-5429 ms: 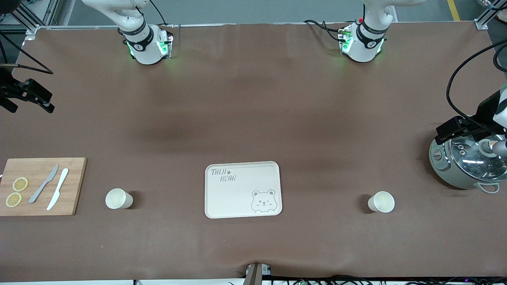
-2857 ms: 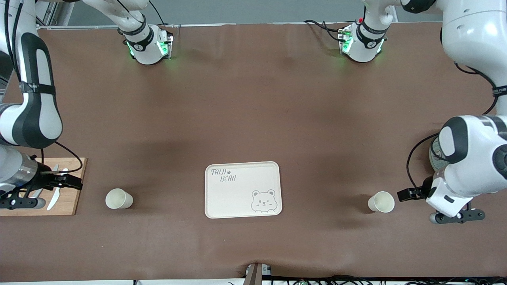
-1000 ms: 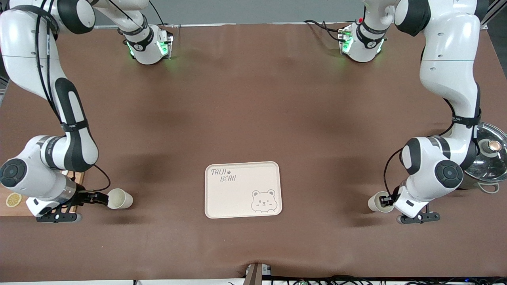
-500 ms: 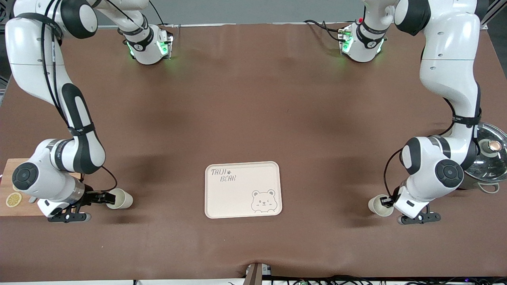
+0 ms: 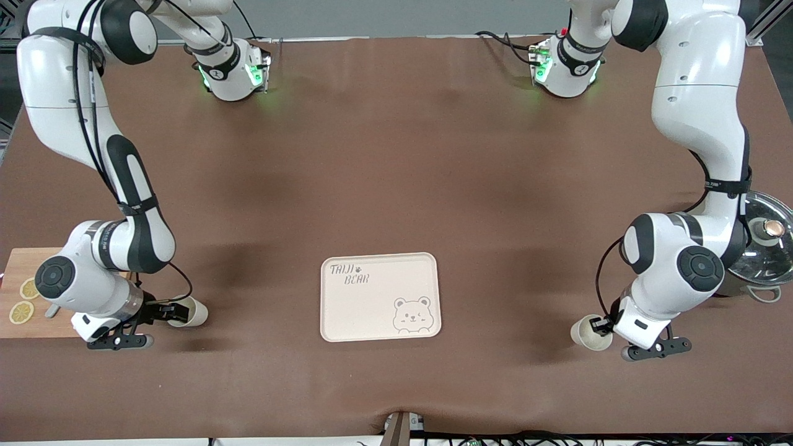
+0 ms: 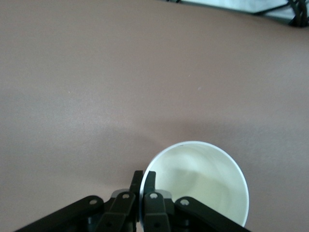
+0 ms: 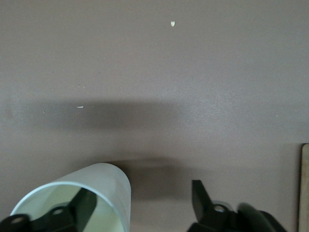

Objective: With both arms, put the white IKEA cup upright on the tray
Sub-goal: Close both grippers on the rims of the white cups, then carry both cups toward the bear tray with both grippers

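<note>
The tray [image 5: 380, 297] lies bare mid-worktop [image 5: 396, 186]. The left pincer [image 5: 600, 325] pinches one empty cup's [image 5: 587, 332] rim; the right pincer [image 5: 172, 311] straddles another empty cup's [image 5: 191, 312] wall, spread apart.

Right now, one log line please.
left gripper: shut on rim of white tapered cup at left arm's end | right gripper: open, straddling wall of second white cup | cream rectangular tray: no cup

A brown table [image 5: 396, 155] fills the frame. The cream tray [image 5: 380, 297] lies at lower centre. A white cup [image 5: 189, 311] stands upright at lower left, beside a wooden cutting board [image 5: 18, 297] at the frame's edge. A pot [image 5: 763, 251] stands at the right edge.
</note>
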Available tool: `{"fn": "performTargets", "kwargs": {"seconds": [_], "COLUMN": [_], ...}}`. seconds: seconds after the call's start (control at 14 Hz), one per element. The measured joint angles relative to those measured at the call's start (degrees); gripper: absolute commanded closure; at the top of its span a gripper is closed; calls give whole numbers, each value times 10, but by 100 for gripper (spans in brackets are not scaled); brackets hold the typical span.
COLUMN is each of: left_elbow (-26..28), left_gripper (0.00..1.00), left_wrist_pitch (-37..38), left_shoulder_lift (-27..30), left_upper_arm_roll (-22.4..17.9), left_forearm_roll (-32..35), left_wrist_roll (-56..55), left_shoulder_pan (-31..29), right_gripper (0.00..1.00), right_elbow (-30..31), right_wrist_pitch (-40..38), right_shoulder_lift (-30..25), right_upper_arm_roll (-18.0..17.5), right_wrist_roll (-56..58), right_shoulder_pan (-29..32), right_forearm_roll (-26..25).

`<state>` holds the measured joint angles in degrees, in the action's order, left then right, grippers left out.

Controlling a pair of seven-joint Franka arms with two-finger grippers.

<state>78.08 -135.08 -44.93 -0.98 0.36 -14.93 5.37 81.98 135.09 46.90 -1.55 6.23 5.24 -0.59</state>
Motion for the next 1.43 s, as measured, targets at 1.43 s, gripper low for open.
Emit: {"fn": "performTargets", "kwargs": {"seconds": [1.43], "left_elbow": [-33], "left_gripper": [100], "left_wrist_pitch": [22], "left_shoulder_lift": [1], "left_upper_arm_roll": [-1], "left_forearm_roll": [0], "left_wrist_roll": [-332], "left_shoulder_pan": [156], "right_gripper": [100], "right_elbow": [-87], "right_wrist_pitch": [-148], "right_shoulder_lift": [-2], "right_upper_arm_roll": [-2], "right_wrist_roll": [-54], "right_shoulder_pan": [-47], "right_forearm_roll": [49]}}
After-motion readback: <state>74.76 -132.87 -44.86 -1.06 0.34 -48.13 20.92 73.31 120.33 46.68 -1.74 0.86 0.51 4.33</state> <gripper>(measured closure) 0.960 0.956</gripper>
